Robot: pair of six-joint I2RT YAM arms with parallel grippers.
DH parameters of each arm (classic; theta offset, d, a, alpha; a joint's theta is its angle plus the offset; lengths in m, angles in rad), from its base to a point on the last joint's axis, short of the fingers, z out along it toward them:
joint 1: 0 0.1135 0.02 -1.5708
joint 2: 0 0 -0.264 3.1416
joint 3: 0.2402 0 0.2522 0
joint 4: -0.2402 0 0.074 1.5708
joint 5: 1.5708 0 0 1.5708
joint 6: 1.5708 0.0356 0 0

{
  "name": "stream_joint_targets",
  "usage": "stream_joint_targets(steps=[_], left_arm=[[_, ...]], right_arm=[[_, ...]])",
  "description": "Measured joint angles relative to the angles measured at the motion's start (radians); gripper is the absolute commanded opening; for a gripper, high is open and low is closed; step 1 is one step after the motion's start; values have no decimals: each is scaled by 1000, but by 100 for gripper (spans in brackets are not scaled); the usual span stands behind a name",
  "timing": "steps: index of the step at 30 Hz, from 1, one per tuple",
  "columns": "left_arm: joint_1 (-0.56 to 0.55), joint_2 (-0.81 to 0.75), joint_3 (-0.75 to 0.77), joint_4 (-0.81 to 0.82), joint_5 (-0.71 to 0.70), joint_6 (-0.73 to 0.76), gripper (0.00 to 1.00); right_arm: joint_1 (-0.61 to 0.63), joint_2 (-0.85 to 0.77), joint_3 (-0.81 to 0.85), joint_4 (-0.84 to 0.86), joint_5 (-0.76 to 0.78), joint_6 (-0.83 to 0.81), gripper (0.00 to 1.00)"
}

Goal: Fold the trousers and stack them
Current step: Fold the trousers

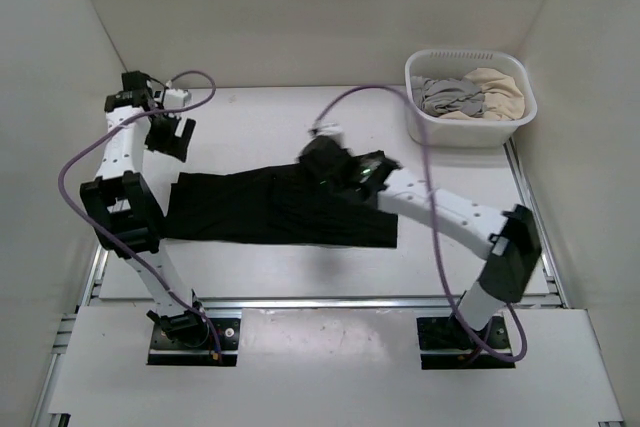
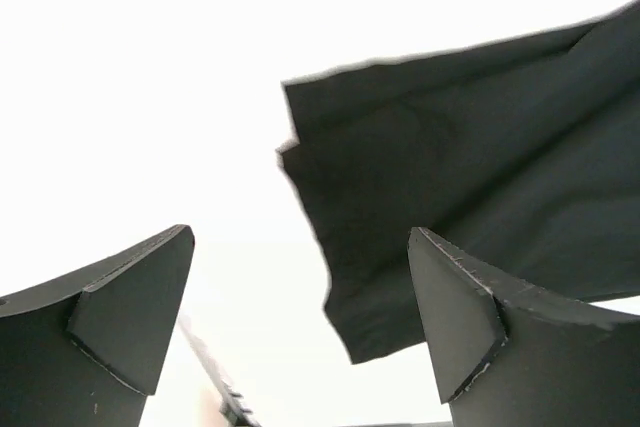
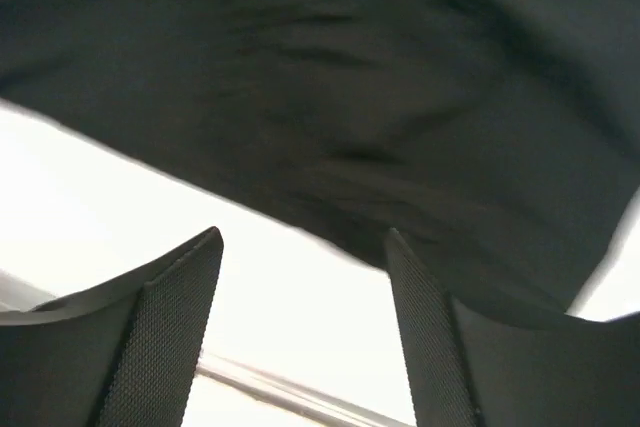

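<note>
The black trousers (image 1: 270, 207) lie flat and folded lengthwise across the middle of the white table. My left gripper (image 1: 168, 134) is open and empty, hovering just beyond the trousers' left end; in the left wrist view the trousers' leg end (image 2: 470, 177) lies ahead, between and past the fingers (image 2: 130, 317). My right gripper (image 1: 325, 162) is open and empty above the trousers' far edge near their middle; in the right wrist view the black cloth (image 3: 400, 97) fills the upper part, with bare table between the fingers (image 3: 170, 337).
A white laundry basket (image 1: 470, 127) with grey and beige clothes stands at the back right corner. White walls enclose the table on three sides. A metal rail (image 1: 330, 302) runs along the near table edge.
</note>
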Motion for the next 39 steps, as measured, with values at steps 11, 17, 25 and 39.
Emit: stream_joint_targets(steps=[11, 17, 25, 39], left_arm=[[-172, -84, 216, -215, 45, 73, 100], [-420, 28, 250, -258, 229, 58, 100], [-621, 218, 143, -161, 363, -60, 100], [-627, 203, -58, -43, 99, -156, 98]], right_arm=[[-809, -80, -497, 117, -420, -25, 98], [-877, 86, -439, 198, -585, -83, 92], [-904, 73, -497, 295, -692, -96, 84], [-896, 73, -531, 351, -738, -82, 65]])
